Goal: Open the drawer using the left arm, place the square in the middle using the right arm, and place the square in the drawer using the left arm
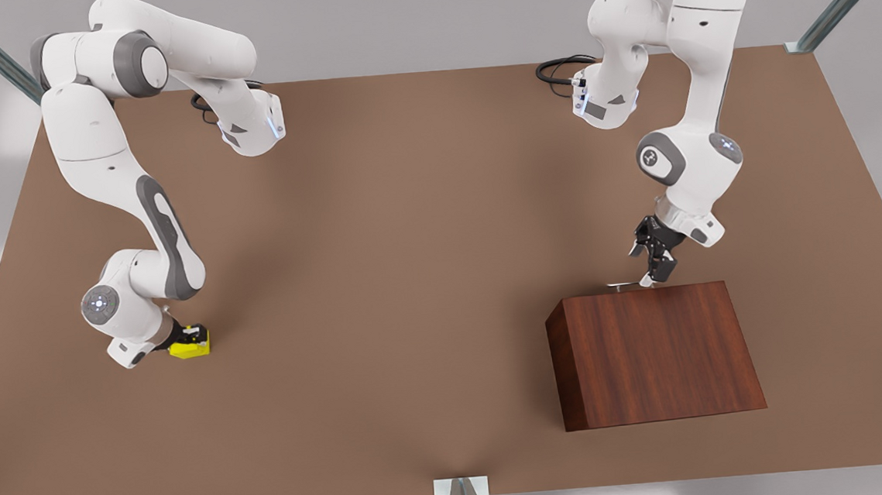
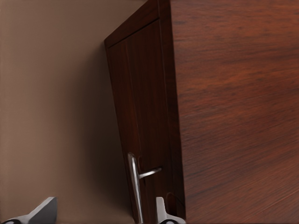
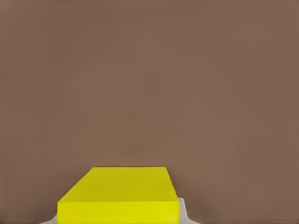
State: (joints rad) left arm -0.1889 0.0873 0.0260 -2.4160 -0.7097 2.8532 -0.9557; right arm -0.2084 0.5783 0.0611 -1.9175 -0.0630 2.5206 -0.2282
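the left gripper [image 1: 656, 263] hangs at the far edge of the wooden box [image 1: 654, 353], on the front view's right, its fingers [image 2: 161, 212] spread to either side of the silver handle [image 2: 135, 186] of the drawer [image 2: 140, 112] (the drawer front sits flush with the box, not pulled out). whether the fingertips touch the bar i cannot tell. the right gripper [image 1: 184, 341] is low on the table [image 1: 412, 280] at the front view's left, its fingers closed around the yellow square [image 1: 190, 344]; the square appears to rest on the tabletop, well apart from the box.
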